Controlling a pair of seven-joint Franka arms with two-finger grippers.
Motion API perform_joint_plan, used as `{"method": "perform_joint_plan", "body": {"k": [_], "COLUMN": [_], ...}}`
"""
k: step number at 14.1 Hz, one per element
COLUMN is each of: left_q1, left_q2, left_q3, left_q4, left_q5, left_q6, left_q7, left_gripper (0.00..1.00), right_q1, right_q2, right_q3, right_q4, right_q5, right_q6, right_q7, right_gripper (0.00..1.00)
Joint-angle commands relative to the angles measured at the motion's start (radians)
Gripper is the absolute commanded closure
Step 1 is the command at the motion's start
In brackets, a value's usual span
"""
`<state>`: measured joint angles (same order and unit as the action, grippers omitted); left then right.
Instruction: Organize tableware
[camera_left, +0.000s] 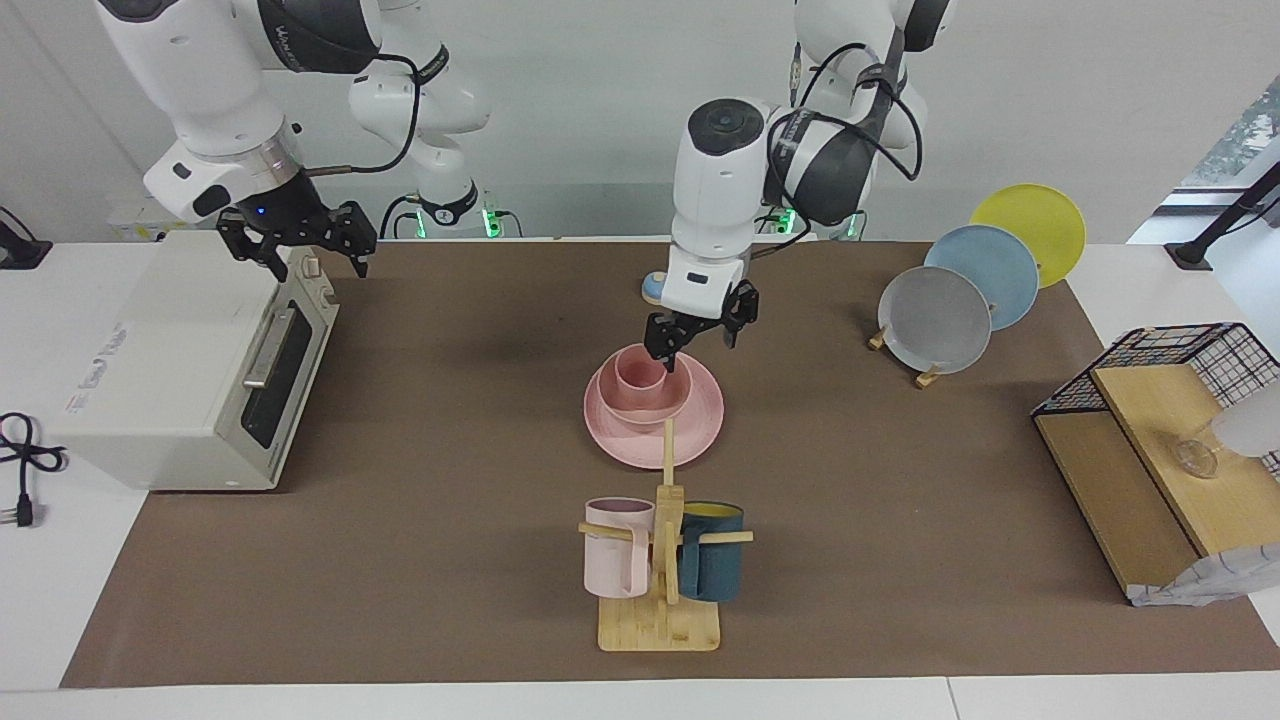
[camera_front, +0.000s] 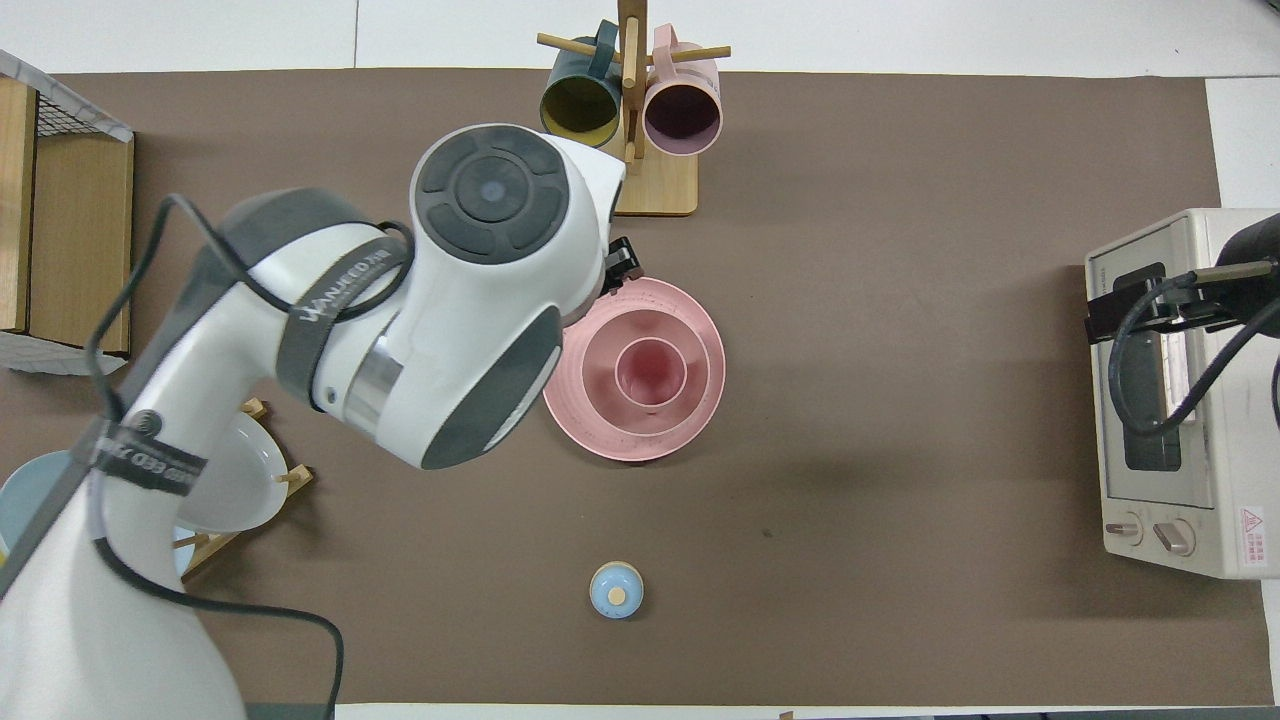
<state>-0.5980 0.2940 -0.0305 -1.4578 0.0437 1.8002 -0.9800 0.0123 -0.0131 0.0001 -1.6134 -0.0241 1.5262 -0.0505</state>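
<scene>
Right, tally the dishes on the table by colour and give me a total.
Pink: 4, the plate, the bowl on it, the cup in the bowl, and a mug on the rack.
Dark teal: 1, a mug on the rack.
Grey: 1, a plate.
Blue: 1, a plate.
Yellow: 1, a plate.
Total: 8.

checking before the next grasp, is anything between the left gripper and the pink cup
Nothing visible does. The left gripper hangs well above and to one side of the pink cup, which stands in the pink bowl on the pink plate. The mug rack stands farther from the robots. The right gripper waits over the toaster oven.
</scene>
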Motion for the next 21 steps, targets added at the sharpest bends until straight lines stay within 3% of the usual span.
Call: {"method": "perform_joint_plan", "body": {"k": [1,4,7,12,18,21], "left_q1": [0.105,0.269,0.390,0.451,0.478,0.510], "left_q2": [-0.103,-0.194,-0.277,-0.430,-0.418,-0.405], "left_q3": [-0.002,-0.002,0.000,0.001,0.001,-0.020], "left_q4": [-0.018,-0.021,-0.058,-0.284,-0.228,-0.158], "left_q5": [-0.038,-0.039,-0.041,-0.041,-0.041,-0.042], "left_q6": [-0.089,-0.229,-0.288,-0.236,-0.234,-0.364], "left_q7": [0.120,0.413,0.660,0.822,0.830,0.837], "left_gripper": [0.00,0.00,0.00,0.00,0.00,0.00], "right_q1": [0.008,0.008,0.005,-0.005,-0.006,-0.005], "right_q2": [0.044,0.033,0.007,0.002,0.002,0.002], "right_q3": [-0.006,-0.002,0.005,-0.002,-0.002,-0.002], "right_q4": [0.021,0.041,0.038,0.024,0.024,0.024], "right_q5": [0.015,0.007,0.013,0.021,0.021,0.020], "right_q6": [-0.024,-0.035,-0.026,-0.032,-0.032,-0.034], "right_q7": [0.015,0.011,0.014,0.012,0.012,0.012], "right_gripper": [0.00,0.00,0.00,0.00,0.00,0.00]}}
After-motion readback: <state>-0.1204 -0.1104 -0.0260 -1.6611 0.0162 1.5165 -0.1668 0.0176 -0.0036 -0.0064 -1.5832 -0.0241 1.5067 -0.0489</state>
